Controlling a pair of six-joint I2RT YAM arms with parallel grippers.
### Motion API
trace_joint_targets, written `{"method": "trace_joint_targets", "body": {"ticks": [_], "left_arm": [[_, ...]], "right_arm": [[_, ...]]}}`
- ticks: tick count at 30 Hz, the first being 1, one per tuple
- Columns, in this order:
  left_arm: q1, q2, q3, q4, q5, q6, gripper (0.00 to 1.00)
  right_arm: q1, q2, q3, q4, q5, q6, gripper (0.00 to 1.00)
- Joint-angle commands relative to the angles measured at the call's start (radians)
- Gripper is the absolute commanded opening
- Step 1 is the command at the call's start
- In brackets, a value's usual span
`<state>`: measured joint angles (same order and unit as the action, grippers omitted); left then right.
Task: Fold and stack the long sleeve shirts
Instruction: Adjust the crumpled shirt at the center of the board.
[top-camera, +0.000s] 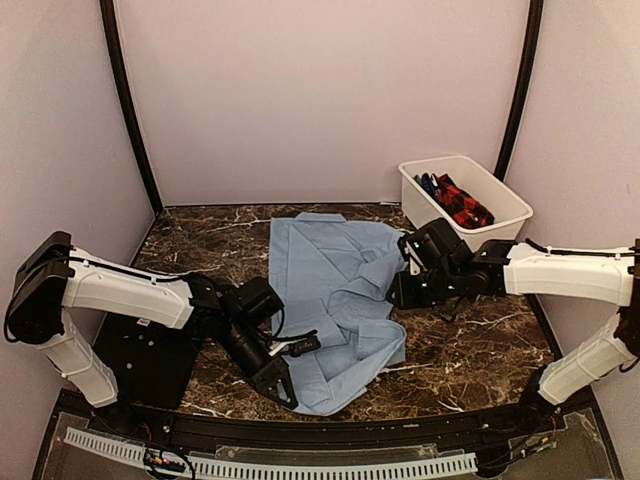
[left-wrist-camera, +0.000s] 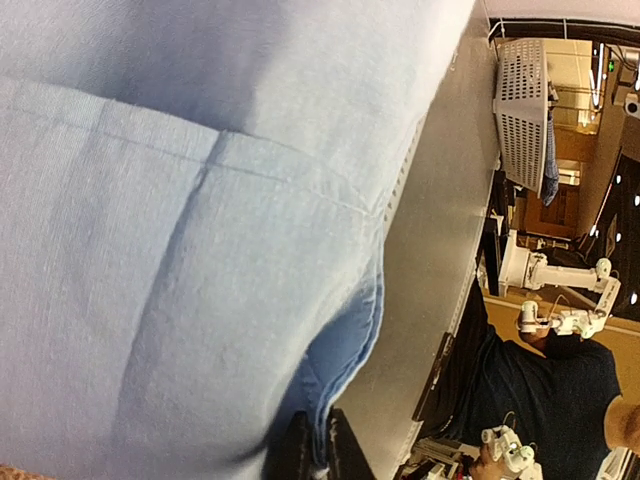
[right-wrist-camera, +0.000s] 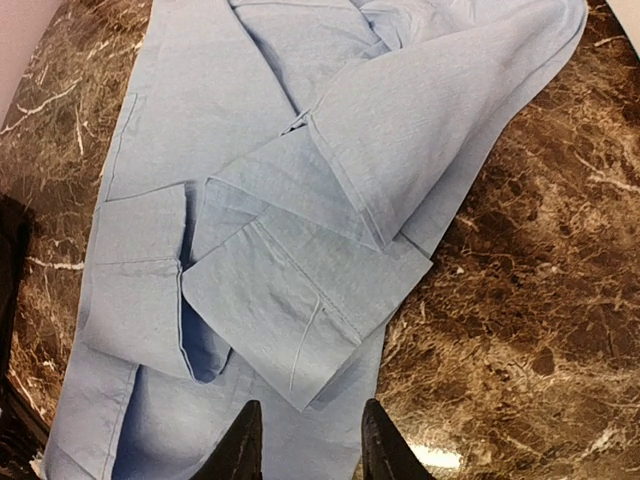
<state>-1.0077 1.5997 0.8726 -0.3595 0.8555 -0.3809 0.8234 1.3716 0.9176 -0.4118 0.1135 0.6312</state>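
The light-blue long sleeve shirt (top-camera: 340, 285) lies spread on the marble table, its sleeves folded over its body. My left gripper (top-camera: 281, 378) is shut on the shirt's near left hem; in the left wrist view the layered cloth edge (left-wrist-camera: 350, 350) runs between the closed fingers (left-wrist-camera: 322, 455). My right gripper (top-camera: 402, 288) is open and empty, hovering over the shirt's right side. In the right wrist view its fingers (right-wrist-camera: 310, 445) frame a sleeve cuff (right-wrist-camera: 290, 300) lying on the shirt (right-wrist-camera: 200, 120). A red-black checked shirt (top-camera: 463, 204) and a dark blue one (top-camera: 428, 183) lie in the bin.
A white bin (top-camera: 500, 190) stands at the back right, just behind my right arm. A flat black square mat (top-camera: 140, 362) lies at the near left under my left arm. Bare marble table (top-camera: 470, 340) shows to the shirt's right. Walls close in the sides and back.
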Motion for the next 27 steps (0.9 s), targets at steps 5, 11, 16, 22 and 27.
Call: {"method": "trace_joint_targets", "body": {"ticks": [5, 11, 16, 22, 27], "left_arm": [[-0.012, -0.069, -0.042, 0.002, -0.009, -0.014, 0.24], [0.005, -0.120, 0.036, -0.036, -0.166, -0.056, 0.45], [0.130, -0.114, 0.114, -0.119, -0.480, -0.133, 0.47], [0.240, -0.036, 0.153, -0.053, -0.573, -0.152, 0.49], [0.281, 0.075, 0.209, -0.011, -0.594, -0.144, 0.50]], "right_arm": [[0.107, 0.040, -0.021, -0.019, 0.022, 0.045, 0.33], [0.214, 0.039, -0.084, -0.017, 0.003, 0.116, 0.33], [0.277, 0.057, -0.112, 0.004, 0.006, 0.170, 0.33], [0.285, 0.060, -0.103, 0.011, 0.034, 0.195, 0.35], [0.286, 0.052, -0.077, -0.016, 0.077, 0.197, 0.37]]}}
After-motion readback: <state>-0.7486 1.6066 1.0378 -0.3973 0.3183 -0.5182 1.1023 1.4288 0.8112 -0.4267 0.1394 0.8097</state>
